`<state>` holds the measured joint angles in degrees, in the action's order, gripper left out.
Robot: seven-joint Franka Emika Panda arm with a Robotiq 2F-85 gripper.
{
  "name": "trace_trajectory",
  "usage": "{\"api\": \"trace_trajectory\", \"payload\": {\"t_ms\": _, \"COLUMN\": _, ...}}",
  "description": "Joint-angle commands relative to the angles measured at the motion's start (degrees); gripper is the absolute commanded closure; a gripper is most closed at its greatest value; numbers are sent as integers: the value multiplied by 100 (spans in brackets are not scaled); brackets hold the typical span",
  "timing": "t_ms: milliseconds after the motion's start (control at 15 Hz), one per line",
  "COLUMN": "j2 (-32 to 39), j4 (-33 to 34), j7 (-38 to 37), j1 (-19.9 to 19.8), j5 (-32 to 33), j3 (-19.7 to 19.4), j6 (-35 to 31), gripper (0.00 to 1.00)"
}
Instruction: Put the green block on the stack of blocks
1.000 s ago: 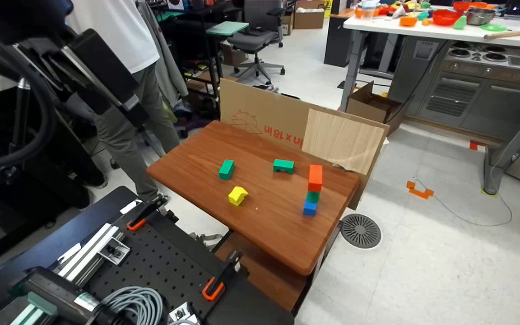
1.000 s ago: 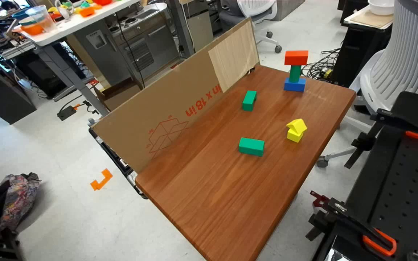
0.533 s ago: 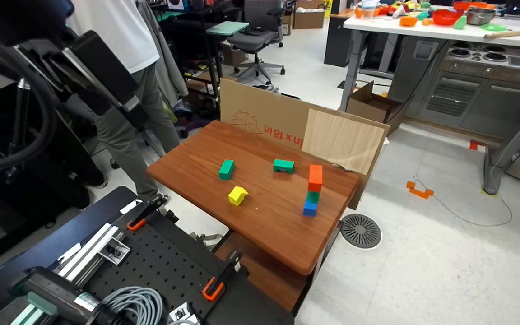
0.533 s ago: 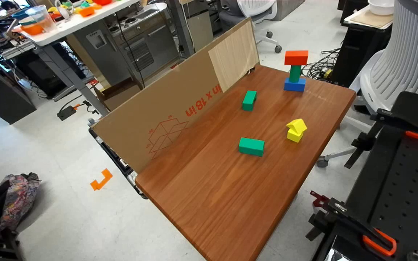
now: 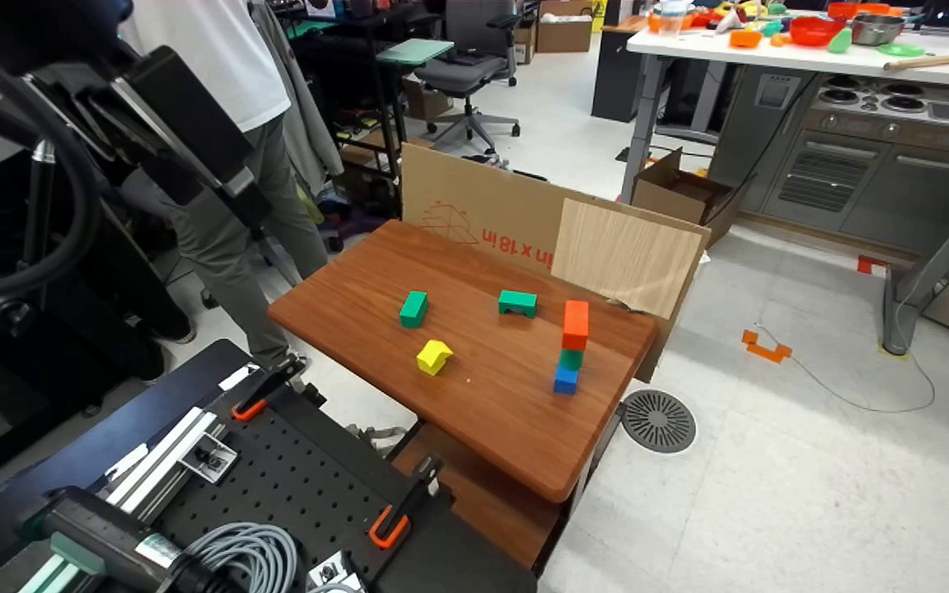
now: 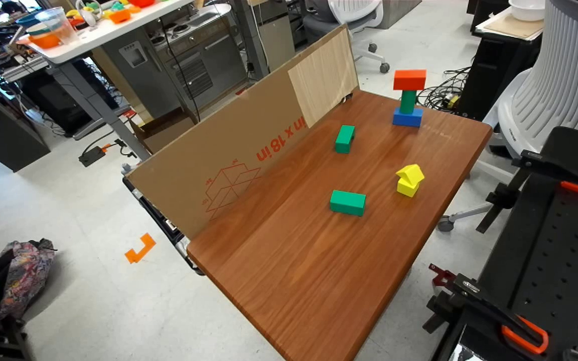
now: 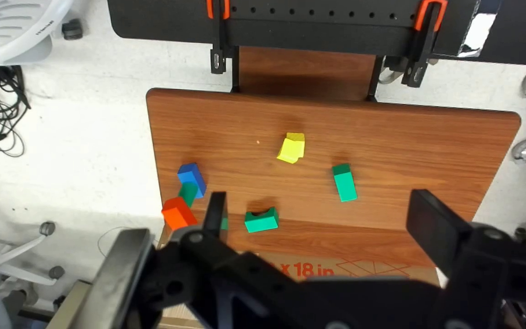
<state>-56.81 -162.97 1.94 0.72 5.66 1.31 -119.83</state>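
The green block (image 7: 344, 183), plain and oblong, lies on the brown table in the wrist view and in both exterior views (image 5: 413, 309) (image 6: 347, 202). The stack of blocks stands at one end of the table: a blue block (image 6: 407, 117) at the bottom, an upright green block (image 6: 407, 102) in the middle, an orange-red block (image 6: 410, 80) across the top. The stack also shows in the wrist view, with its orange-red block (image 7: 178, 213) near the left finger. My gripper (image 7: 320, 196) is wide open and empty, high above the table. The green block appears between its fingers, well below them.
A green arch block (image 7: 262, 220) lies between the green block and the stack. Two yellow pieces (image 6: 409, 181), one on the other, sit near the table's edge. A cardboard panel (image 6: 249, 135) stands along one long side. A black perforated bench (image 5: 301, 461) with clamps stands opposite.
The arm at the upper left of an exterior view has not moved. The blocks have not moved.
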Motion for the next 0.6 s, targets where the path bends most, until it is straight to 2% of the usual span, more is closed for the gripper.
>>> {"api": "trace_trajectory", "payload": {"t_ms": 0, "j2": 512, "j4": 26, "j7": -75, "j1": 32, "j5": 46, "j3": 143, "j6": -122, "gripper": 0}}
{"api": "trace_trajectory", "payload": {"t_ms": 267, "j2": 1604, "j4": 55, "j7": -544, "j1": -102, "j5": 189, "j3": 517, "j6": -758, "gripper": 0}}
{"api": "trace_trajectory", "payload": {"t_ms": 533, "j2": 2996, "j4": 58, "j7": -823, "j1": -177, "j5": 510, "j3": 705, "j6": -2048, "gripper": 0}}
